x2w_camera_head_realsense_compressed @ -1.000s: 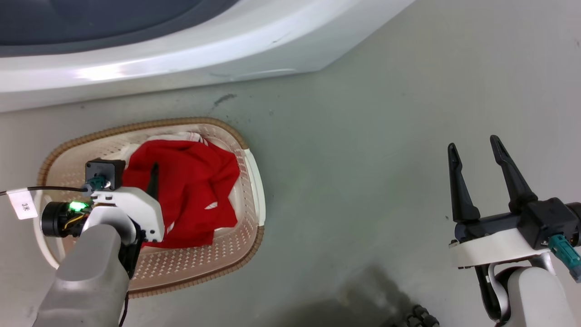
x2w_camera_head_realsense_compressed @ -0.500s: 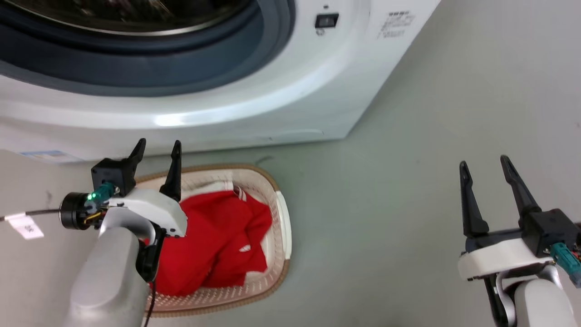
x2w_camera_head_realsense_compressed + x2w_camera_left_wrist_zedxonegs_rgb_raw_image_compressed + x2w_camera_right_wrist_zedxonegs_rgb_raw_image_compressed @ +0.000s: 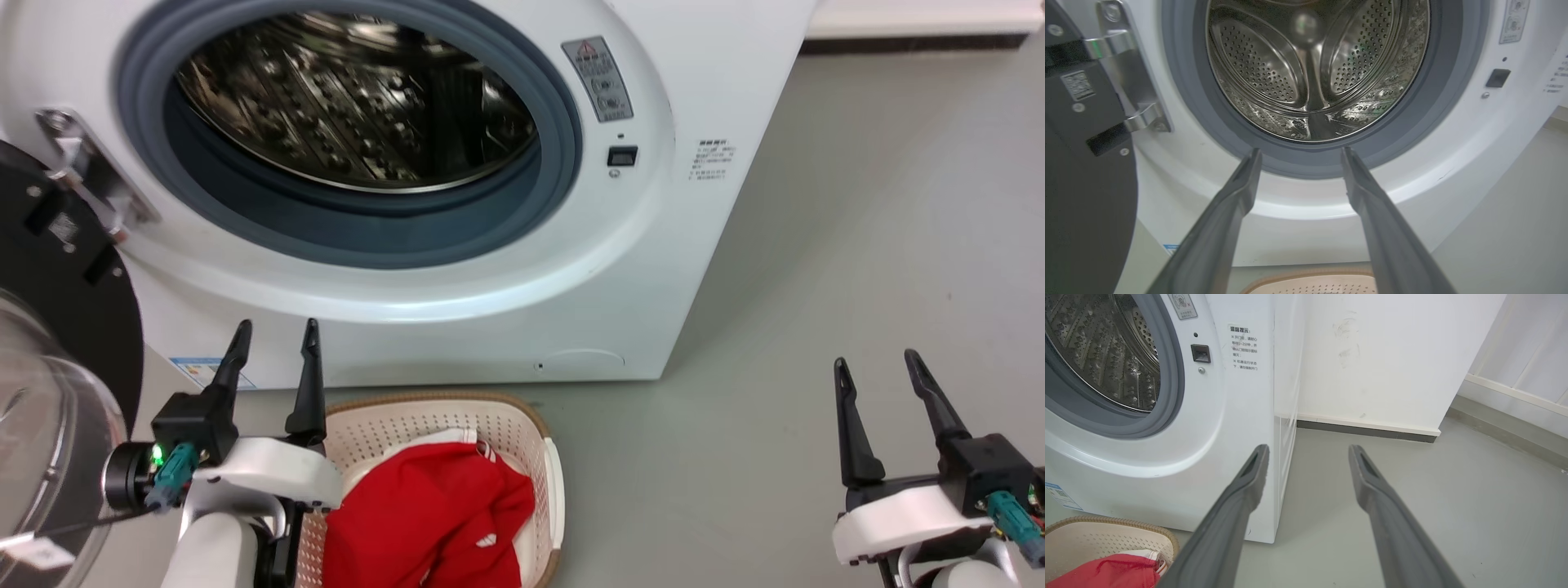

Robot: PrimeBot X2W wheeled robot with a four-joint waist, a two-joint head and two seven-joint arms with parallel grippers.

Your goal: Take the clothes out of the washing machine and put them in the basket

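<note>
Head view: washing machine (image 3: 702,269) porthole (image 3: 351,122) faces camera; clothes (image 3: 433,523) lie in basket (image 3: 498,426).

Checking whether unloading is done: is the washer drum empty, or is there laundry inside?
Empty, as far as visible: the drum shows bare perforated steel, and red clothes lie in the basket.

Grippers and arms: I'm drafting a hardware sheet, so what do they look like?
The left gripper and right gripper each have two long, tapering black fingers on a black block, a white wrist shell and a teal connector. The left also carries a green light and a black cable with a white tag.
</note>
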